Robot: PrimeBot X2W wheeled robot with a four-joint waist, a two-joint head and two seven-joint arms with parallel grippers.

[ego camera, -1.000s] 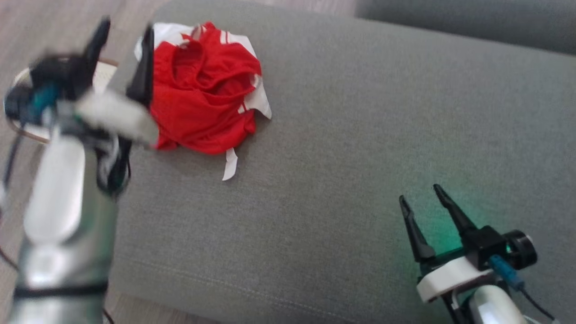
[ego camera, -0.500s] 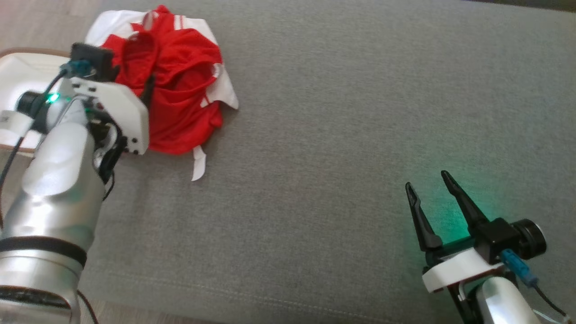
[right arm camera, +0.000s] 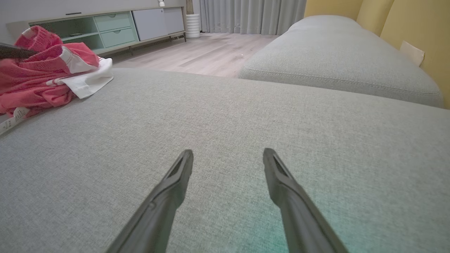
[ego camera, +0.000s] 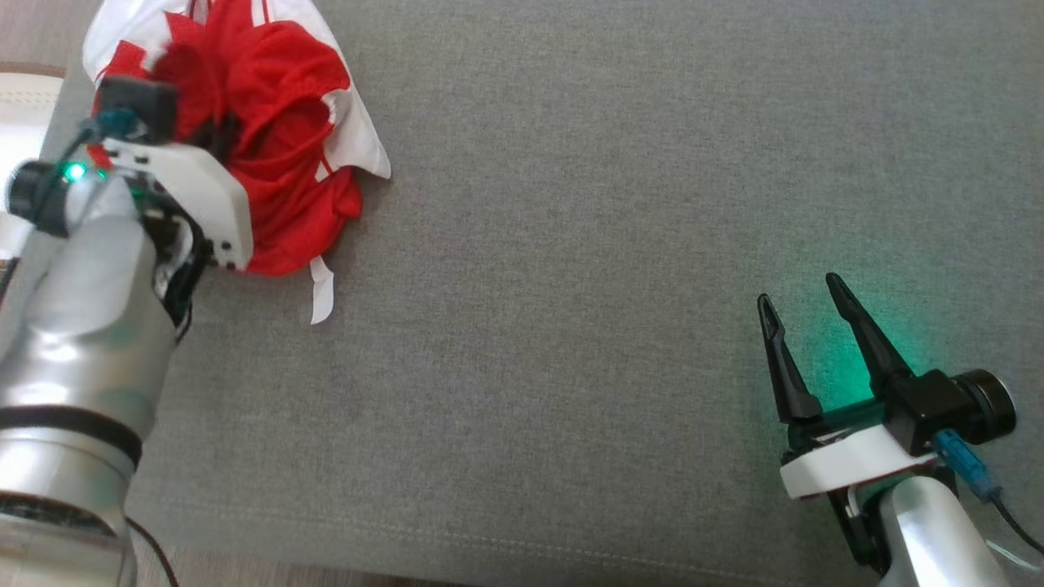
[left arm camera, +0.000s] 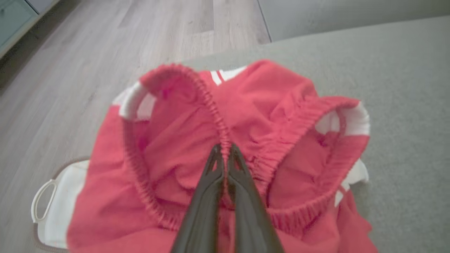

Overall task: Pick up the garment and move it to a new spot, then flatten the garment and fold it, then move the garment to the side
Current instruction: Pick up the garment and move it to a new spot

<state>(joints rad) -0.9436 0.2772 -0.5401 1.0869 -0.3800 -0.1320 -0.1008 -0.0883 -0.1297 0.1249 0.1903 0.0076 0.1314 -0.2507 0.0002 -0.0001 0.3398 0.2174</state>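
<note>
Red and white, the garment [ego camera: 277,163] lies bunched on the far left corner of the grey cushion [ego camera: 571,244] in the head view, part of it reaching past the cushion's left edge; a white strip [ego camera: 320,293] trails from its near side onto the cushion. The left pincer [ego camera: 218,137] is sunk into the heap's left side, its dark fingers mostly hidden by cloth; the right pincer [ego camera: 798,292] sits over the cushion's near right part, well apart from the garment, fingers spread with nothing between them, and a green glow [ego camera: 840,367] falls on the cushion beside it. A white basket [ego camera: 20,98] shows just off the cushion's left edge.

From the left wrist, the two fingers come together on the gathered red waistband [left arm camera: 211,102], pinching a ridge of it between their tips; the rest of the garment spreads around them, with the cushion to the right and the wooden floor [left arm camera: 105,52] beyond its edge; the basket lies on the floor, partly under the cloth.

From the right wrist, the fingers stand wide apart over bare cushion; the garment is heaped at the cushion's far left; a second cushion [right arm camera: 334,59] lies beyond the first, with a pale cabinet [right arm camera: 105,28] and a curtain [right arm camera: 246,14] farther off.
</note>
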